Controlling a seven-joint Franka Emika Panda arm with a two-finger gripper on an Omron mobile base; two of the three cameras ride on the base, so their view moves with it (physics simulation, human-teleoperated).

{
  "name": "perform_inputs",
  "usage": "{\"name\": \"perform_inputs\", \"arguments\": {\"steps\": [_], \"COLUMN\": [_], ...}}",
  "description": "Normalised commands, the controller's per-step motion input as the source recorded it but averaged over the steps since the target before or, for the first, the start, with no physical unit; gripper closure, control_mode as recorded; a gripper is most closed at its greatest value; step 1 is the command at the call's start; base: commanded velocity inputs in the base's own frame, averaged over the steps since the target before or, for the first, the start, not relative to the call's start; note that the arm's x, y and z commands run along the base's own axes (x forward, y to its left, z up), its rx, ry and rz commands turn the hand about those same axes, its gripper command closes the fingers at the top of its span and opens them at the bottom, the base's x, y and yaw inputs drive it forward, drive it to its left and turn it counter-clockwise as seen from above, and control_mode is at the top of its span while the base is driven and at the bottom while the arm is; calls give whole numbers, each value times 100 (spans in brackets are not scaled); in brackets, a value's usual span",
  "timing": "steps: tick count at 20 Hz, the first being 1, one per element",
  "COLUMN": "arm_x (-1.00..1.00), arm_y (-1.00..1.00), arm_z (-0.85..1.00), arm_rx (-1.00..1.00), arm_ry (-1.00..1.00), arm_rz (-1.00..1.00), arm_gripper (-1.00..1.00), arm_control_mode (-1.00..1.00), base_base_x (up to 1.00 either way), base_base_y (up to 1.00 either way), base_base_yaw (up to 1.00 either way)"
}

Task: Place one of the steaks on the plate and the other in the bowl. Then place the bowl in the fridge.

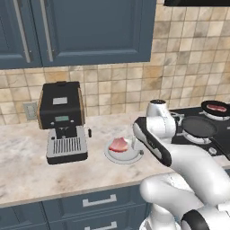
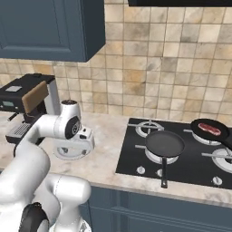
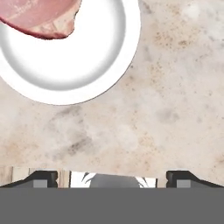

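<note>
A coffee machine [image 1: 63,121] stands near the counter's [image 1: 27,166] back edge, left of the plate [image 1: 130,155] holding one steak [image 1: 119,144]. The gripper [image 3: 112,177] hovers with fingers wide apart, gripping nothing. On the hob [image 2: 190,154], an empty frying pan [image 2: 164,144] sits before the dark frying pan holding the second steak [image 2: 209,129].

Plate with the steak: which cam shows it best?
Left base view: most of the plate sits unobstructed on the counter with the steak on it. The hand view crops the plate at the frame edge, with the steak partly cut off. In the right base view the arm covers most of it.
</note>
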Motion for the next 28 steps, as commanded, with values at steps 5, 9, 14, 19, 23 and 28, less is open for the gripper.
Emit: {"name": "perform_inputs", "arguments": {"steps": [5, 9, 14, 19, 23, 28], "arm_x": [-40, 0, 0, 0, 0, 0], "arm_y": [0, -11, -17, 0, 0, 0], "arm_z": [12, -2, -5, 0, 0, 0], "arm_rx": [0, 0, 0, 0, 0, 0], "arm_ry": [1, 0, 0, 0, 0, 0], "arm_rz": [-3, 0, 0, 0, 0, 0], "arm_gripper": [-100, -100, -100, -100, -100, -100], "arm_control_mode": [-100, -100, 100, 100, 100, 100], "base_base_x": [0, 0, 3, 10, 13, 10], "base_base_y": [0, 0, -80, -93, -88, -79], "base_base_yaw": [0, 0, 0, 0, 0, 0]}}
